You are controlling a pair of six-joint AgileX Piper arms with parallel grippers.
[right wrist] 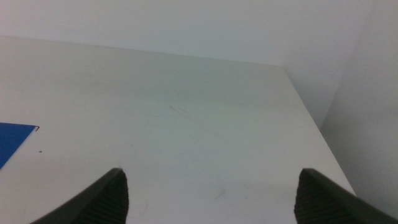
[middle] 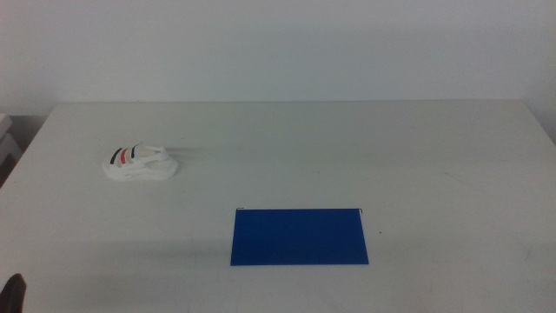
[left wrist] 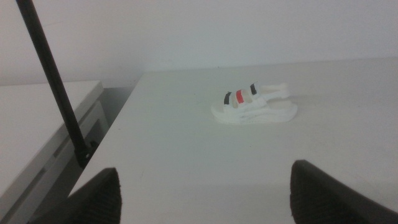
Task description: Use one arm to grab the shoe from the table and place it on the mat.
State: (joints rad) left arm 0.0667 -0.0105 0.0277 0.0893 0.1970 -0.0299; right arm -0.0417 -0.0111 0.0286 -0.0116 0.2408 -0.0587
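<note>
The white sandal with black and red straps [middle: 141,163] lies on the off-white table [middle: 347,148] at the left, and shows in the left wrist view [left wrist: 255,107] some way ahead of my left gripper [left wrist: 205,196]. The left gripper is open and empty near the table's front left corner; only a dark tip [middle: 14,291] shows in the middle view. The deep-blue mat [middle: 298,236] lies flat at the table's front centre, with a corner in the right wrist view [right wrist: 12,142]. My right gripper [right wrist: 211,199] is open and empty over the table's right part, out of the middle view.
A black rod [left wrist: 53,81] stands by the table's left edge, with a lower grey surface [left wrist: 37,130] beyond it. A white wall [middle: 278,48] runs behind the table. The table's right edge [right wrist: 317,130] shows in the right wrist view.
</note>
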